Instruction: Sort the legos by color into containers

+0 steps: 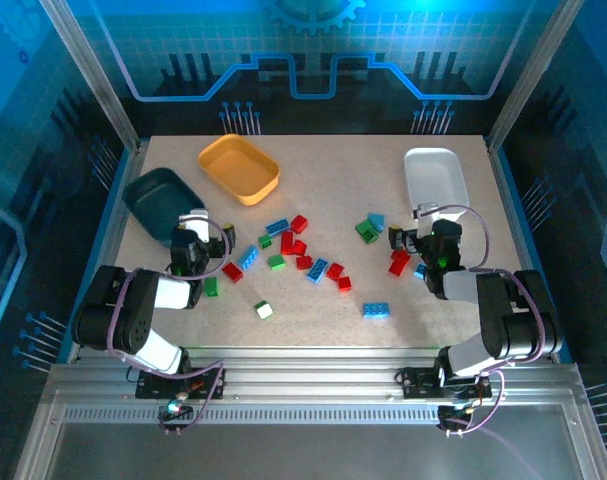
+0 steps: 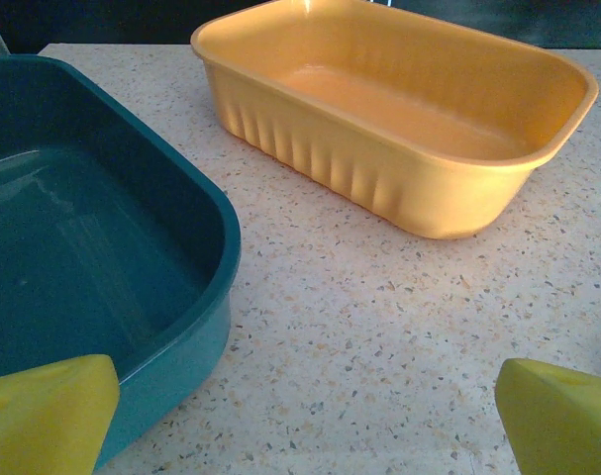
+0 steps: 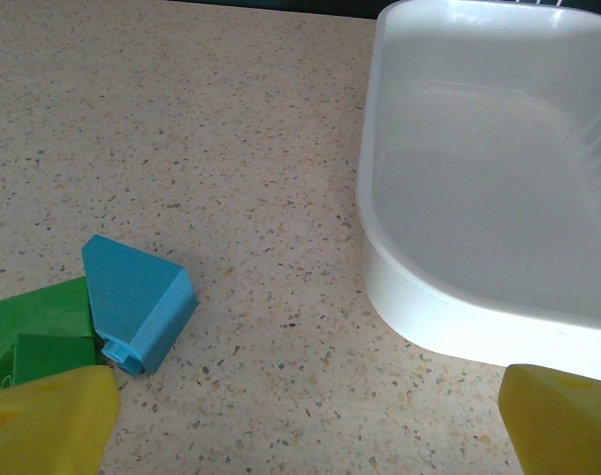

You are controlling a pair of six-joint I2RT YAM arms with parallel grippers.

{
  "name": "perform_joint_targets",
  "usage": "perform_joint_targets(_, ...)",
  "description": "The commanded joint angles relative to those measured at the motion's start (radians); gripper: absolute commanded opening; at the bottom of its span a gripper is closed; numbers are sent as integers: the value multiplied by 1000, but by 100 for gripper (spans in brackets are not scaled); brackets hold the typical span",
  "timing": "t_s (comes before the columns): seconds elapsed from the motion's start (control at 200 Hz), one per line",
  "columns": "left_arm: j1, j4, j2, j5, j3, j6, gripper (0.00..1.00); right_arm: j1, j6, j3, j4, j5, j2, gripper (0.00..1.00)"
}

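The legos point(image 1: 317, 270) lie scattered across the middle of the table point(image 1: 383, 180), red, green and light blue mixed together, and none is in a container yet. All three trays look bare from here.

On the right: a light blue brick point(image 3: 137, 297) touching a green brick point(image 3: 43, 332), both just ahead of one finger of my right pincer point(image 3: 305, 416). Its fingers stand wide apart, nothing between them. That's the trap, I reckon: two colours pressed together, so a careless close could catch both, or shove one sideways and flip it. On the other side the white tray point(image 3: 458, 307) sits just ahead of my other finger; swing right and I could knock its wall and slide it.

Over on the left, my left pincer point(image 2: 305, 416) is spread wide too, holding nothing, bare tabletop between the fingers. The teal tray point(image 2: 181, 327) comes right up by one finger, so going forward risks clipping its rim. The orange-yellow tray point(image 2: 379, 178) sits beyond, apart from the teal one.

One more worry: no tray colour matches a brick colour, so mixing them up is easy.
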Motion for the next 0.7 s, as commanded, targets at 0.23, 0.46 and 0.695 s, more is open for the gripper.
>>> perform_joint_targets(0.23,-5,37,11,20,18,16,99,14,-10,18,26,12,13,100)
perform_joint_targets(0.46,-4,34,13,19,19,12,99,9,-9,18,26,3,12,100)
perform_joint_targets(0.695,-16,57,-15,-15,1,25,99,47,-34,78,-117,65,-34,100)
